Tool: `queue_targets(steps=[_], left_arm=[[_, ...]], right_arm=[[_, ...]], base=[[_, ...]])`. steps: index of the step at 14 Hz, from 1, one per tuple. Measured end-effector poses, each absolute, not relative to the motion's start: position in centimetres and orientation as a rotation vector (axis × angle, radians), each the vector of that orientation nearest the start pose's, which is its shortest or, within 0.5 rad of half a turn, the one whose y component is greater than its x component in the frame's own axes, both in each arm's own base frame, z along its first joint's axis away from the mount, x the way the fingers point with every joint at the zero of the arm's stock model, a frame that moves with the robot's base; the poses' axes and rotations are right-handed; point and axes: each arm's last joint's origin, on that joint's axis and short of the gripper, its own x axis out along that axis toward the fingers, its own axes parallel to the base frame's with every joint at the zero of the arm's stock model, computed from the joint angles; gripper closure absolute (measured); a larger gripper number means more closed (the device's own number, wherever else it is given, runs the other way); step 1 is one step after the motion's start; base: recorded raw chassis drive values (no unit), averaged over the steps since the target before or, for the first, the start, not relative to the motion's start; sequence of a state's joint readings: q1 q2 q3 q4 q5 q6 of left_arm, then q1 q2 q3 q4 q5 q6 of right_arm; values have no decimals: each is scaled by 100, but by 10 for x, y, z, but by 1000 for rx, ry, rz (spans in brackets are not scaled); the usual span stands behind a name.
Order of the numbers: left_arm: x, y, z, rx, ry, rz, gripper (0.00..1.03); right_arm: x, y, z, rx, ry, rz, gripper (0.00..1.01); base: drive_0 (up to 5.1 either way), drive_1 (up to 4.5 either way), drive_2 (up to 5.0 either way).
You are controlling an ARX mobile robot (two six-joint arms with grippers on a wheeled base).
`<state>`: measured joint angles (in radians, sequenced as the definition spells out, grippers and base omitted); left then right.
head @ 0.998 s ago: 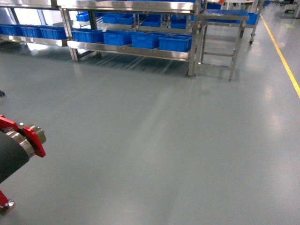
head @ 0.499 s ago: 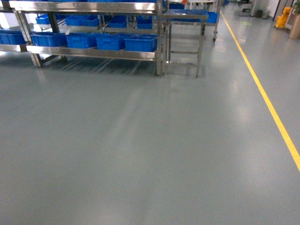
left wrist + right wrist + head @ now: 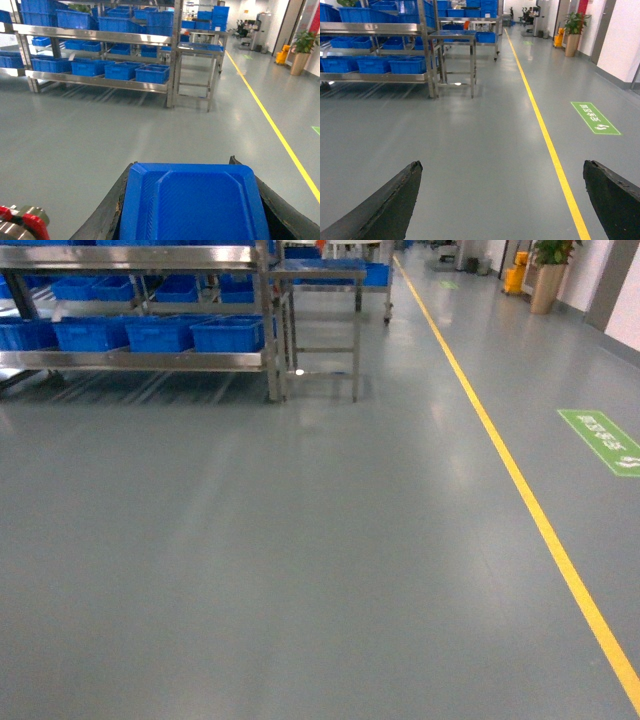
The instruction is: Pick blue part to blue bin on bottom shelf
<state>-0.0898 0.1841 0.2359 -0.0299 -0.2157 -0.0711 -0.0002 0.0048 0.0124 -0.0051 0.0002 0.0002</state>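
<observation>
Blue ribbed plastic part point(image 3: 192, 202) sits clamped between the left gripper's point(image 3: 190, 210) black fingers, the right gripper point(image 3: 505, 200) spread empty over grey floor point(image 3: 300, 570), blue bins point(image 3: 152, 73) lining the far steel rack's bottom shelf point(image 3: 100, 81).

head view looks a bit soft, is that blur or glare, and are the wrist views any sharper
Head view: mildly soft throughout, pale glare streaks on the floor before the rack. Left wrist view: sharper, the blue part crisp between the left gripper fingers. Right wrist view: clear, slight sheen by the yellow line.
</observation>
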Motion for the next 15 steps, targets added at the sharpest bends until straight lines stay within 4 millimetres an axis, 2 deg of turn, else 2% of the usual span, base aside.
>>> queue_targets(steps=[11, 15], left_arm=[[99, -3, 226, -74, -22, 121, 58], [99, -3, 227, -74, -25, 121, 58]], right_arm=[[97, 0, 167, 0, -8, -1, 3], [97, 0, 167, 0, -3, -1, 3]], base=[[-148, -148, -148], [-3, 426, -432]])
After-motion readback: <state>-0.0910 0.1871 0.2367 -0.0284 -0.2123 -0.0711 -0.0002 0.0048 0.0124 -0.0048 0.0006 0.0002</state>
